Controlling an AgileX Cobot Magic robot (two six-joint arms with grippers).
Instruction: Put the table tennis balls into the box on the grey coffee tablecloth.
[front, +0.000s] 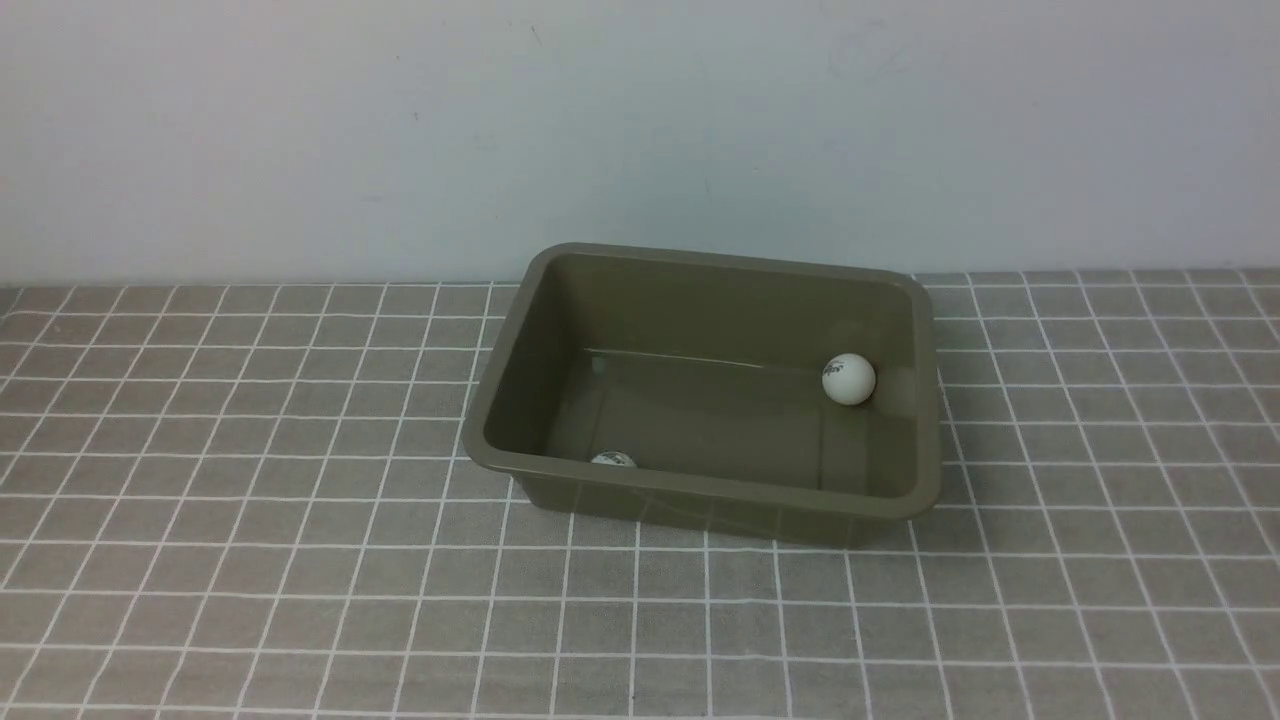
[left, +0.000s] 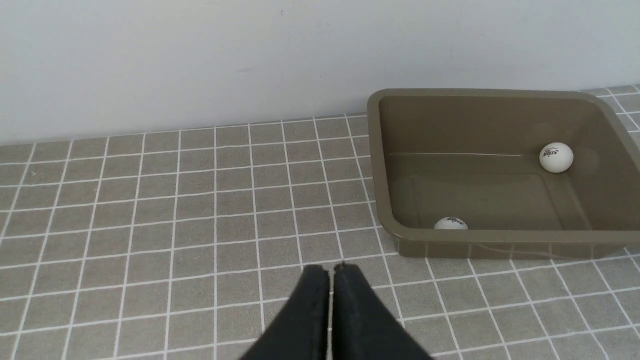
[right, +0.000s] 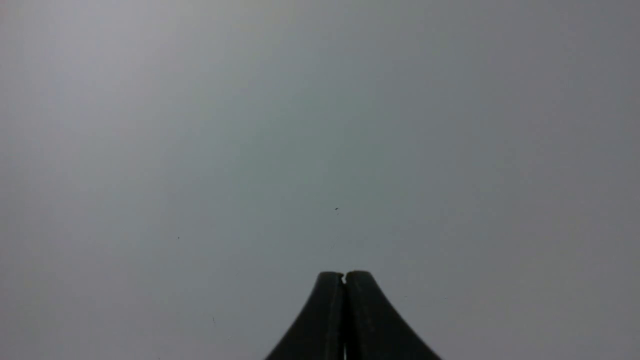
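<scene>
Olive-green box (front: 720, 305): parked on the grey coffee tablecloth (front: 250, 450), toward the far side, right up near the pale wall (front: 640, 120), and sitting a bit crooked against the white grid lines.
Far ball (front: 849, 379): white with a tiny dark print, inside the box on its floor, over by the far right corner.
Near ball (front: 613, 459): also inside, tucked against the front wall toward the left end. The rim hides most of it, so only the top pokes into view.
Ball spacing: well apart, pretty much opposite corners of the box.
Left tool (left: 331, 267): black fingers (left: 310, 300) pressed together with nothing between them. It hangs over bare cloth, off to the left of the box and clear of it.
Right tool (right: 344, 274): same deal, closed tight and empty. Its camera only catches a flat grey backdrop (right: 200, 125), so where it sits relative to the box can't be told.
</scene>
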